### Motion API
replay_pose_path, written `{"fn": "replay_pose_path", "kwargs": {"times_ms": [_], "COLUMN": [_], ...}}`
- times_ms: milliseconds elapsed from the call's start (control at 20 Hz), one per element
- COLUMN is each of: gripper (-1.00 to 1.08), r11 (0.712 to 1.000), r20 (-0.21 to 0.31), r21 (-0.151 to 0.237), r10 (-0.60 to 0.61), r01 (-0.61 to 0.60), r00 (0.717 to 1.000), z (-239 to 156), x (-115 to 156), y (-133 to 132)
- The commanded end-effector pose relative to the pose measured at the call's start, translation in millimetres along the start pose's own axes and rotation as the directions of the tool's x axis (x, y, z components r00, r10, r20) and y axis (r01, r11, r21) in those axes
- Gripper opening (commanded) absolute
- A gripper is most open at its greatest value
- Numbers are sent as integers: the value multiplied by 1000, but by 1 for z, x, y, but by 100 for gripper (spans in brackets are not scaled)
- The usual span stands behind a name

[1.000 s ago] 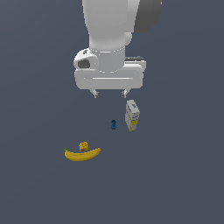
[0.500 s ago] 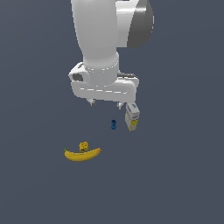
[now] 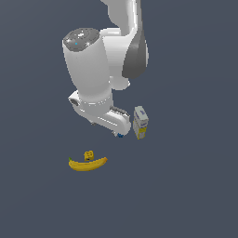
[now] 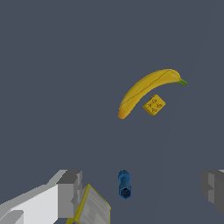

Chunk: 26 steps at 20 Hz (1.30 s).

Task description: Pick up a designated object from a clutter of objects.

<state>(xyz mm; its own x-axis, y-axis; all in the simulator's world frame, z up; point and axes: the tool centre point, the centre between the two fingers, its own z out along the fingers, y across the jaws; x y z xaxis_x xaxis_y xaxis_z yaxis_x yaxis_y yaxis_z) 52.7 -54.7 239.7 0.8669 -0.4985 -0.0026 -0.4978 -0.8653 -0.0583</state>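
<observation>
You have a wide, flat, dark grey surface (image 3: 186, 195) on every side of the clutter, with bare room past the banana and on the exterior view's right of the carton. The tiny yellow block (image 3: 88, 155) sits just beside the inner curve of the banana (image 3: 88, 164); whether the two touch cannot be told. In the wrist view you see that block (image 4: 154, 105) as a small flat-faced square with dark marks on its upper face, tucked into the hollow of the long, smooth, curved banana (image 4: 144, 89), which ends in a green tip. Well apart from that pair stands the white-and-yellow carton (image 3: 140, 122), a boxy upright shape, just beside the arm's white hand. The small blue thing (image 4: 124, 184) is a stubby cylinder with a square hollow end, lying between the fingers in the wrist view, near the carton's corner (image 4: 93, 206). Your gripper (image 4: 140, 190) is spread wide, its grey blocky fingers (image 4: 70, 192) far apart at either side of the wrist view, holding nothing and touching nothing you can see. In the exterior view the hand hides most of the blue thing.
</observation>
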Motion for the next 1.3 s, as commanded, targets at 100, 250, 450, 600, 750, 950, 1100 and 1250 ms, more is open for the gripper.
{"fn": "replay_pose_path", "kwargs": {"times_ms": [100, 250, 450, 600, 750, 950, 1100, 1250], "gripper": [100, 100, 100, 100, 100, 100, 100, 100], "r11": [988, 967, 923, 879, 832, 775, 740, 713], "r20": [2, 1, -4, -10, -17, -27, -34, -39], "r21": [-4, -9, -16, -22, -28, -33, -36, -37], "r10": [155, 256, 385, 476, 554, 631, 671, 699], "r01": [-155, -256, -385, -476, -554, -631, -672, -700], "r00": [988, 967, 923, 879, 833, 776, 740, 714], "z": [30, 50, 78, 98, 117, 137, 148, 156], "x": [16, 26, 38, 47, 53, 59, 62, 64], "y": [12, 21, 35, 46, 56, 68, 75, 80]}}
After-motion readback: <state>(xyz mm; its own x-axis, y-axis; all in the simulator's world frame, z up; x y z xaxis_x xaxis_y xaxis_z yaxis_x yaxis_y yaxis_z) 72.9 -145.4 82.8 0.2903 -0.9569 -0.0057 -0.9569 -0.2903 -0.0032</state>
